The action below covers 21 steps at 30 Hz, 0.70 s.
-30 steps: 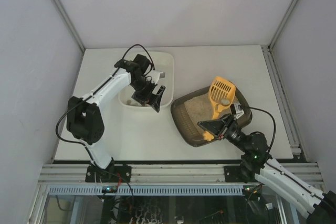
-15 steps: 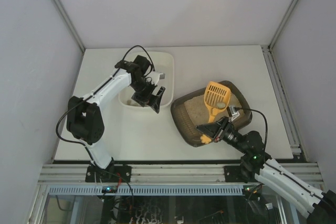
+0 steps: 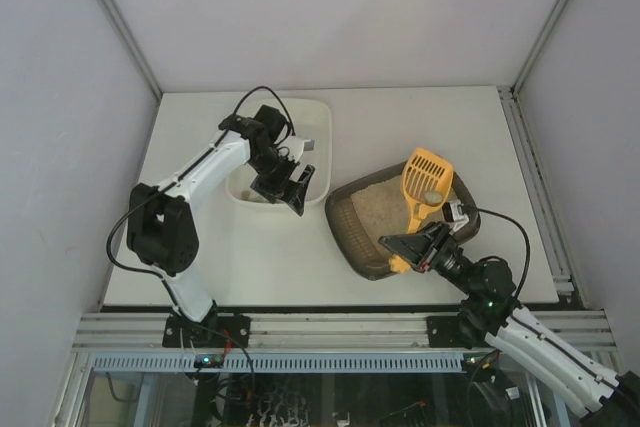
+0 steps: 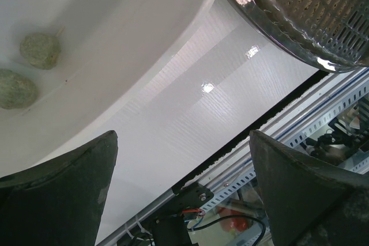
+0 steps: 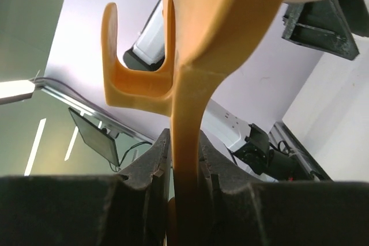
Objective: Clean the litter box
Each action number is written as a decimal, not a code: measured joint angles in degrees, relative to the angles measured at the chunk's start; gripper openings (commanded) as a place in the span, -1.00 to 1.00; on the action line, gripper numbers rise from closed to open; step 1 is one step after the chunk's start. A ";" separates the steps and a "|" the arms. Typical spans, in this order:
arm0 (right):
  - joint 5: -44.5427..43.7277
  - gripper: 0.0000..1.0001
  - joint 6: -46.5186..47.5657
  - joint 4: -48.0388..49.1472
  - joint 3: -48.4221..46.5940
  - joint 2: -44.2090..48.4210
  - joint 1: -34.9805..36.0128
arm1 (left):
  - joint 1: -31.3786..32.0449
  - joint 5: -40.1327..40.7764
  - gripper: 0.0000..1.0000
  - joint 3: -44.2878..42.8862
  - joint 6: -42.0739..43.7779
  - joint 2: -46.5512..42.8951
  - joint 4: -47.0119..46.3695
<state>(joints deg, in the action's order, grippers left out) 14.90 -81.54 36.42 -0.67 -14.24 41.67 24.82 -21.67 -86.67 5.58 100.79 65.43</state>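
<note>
Scoop [image 5: 187, 113]: you see only its handle, blurred; the top edge cuts its head.
Litter box [image 4: 300, 4]: you get one corner; the rest runs off frame.
Lump [image 3: 431, 197]: too small for you to tell.

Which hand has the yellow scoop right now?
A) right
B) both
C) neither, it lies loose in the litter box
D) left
A: the right hand is shut on the handle of the yellow scoop, whose head hangs over the litter box. The left hand is open and empty at the rim of the white tub.
</note>
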 measured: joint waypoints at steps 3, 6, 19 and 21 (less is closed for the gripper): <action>-0.02 -1.00 0.85 -1.62 -0.02 -1.20 0.02 | 0.00 0.00 0.99 0.00 0.00 0.00 0.02; 0.20 -1.00 2.93 -5.73 -1.40 -3.41 0.04 | 0.00 -0.02 0.99 0.00 0.00 0.00 0.02; 2.21 -1.00 5.55 -6.86 -5.86 -9.44 0.04 | 0.00 -0.07 0.99 0.00 0.00 0.00 0.02; 2.21 -1.00 5.64 -6.97 -5.86 -9.42 0.04 | 0.00 -0.09 0.99 0.00 0.00 0.00 0.02</action>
<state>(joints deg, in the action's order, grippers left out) 17.10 -75.90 29.45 -6.52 -23.66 41.71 24.82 -21.76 -86.67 5.58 100.79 65.45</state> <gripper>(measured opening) 0.177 0.996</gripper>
